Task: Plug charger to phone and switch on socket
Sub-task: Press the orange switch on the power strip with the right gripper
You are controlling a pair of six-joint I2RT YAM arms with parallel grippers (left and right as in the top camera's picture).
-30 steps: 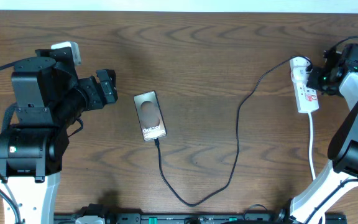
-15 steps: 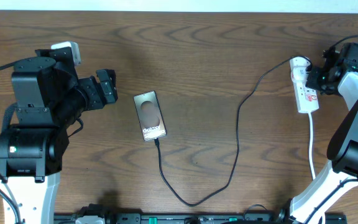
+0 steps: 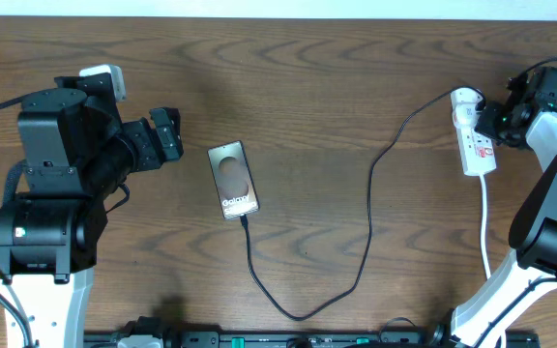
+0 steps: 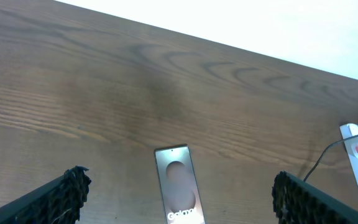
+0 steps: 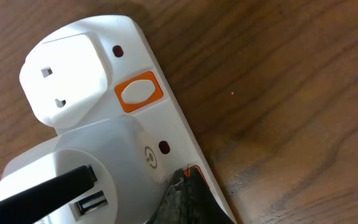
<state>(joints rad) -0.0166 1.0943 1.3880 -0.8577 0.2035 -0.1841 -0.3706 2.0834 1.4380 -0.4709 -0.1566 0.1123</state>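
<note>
Near the bench's front edge, the charger (image 3: 298,315) is looping, and its connector appears to be meeting the near end of the phone (image 3: 233,180). The phone is lying left of centre, long axis front to back. The left gripper (image 3: 167,133) is hovering just left of it, jaws spread wide, holding nothing. Toward the far right corner, the socket (image 3: 474,133) is lying front to back. The right gripper (image 3: 497,122), clearly the nearer arm, is reaching in from its right side. We are seeing one dark fingertip (image 5: 180,202) touching beside an orange switch (image 5: 199,176), and the gripper is shut.
</note>
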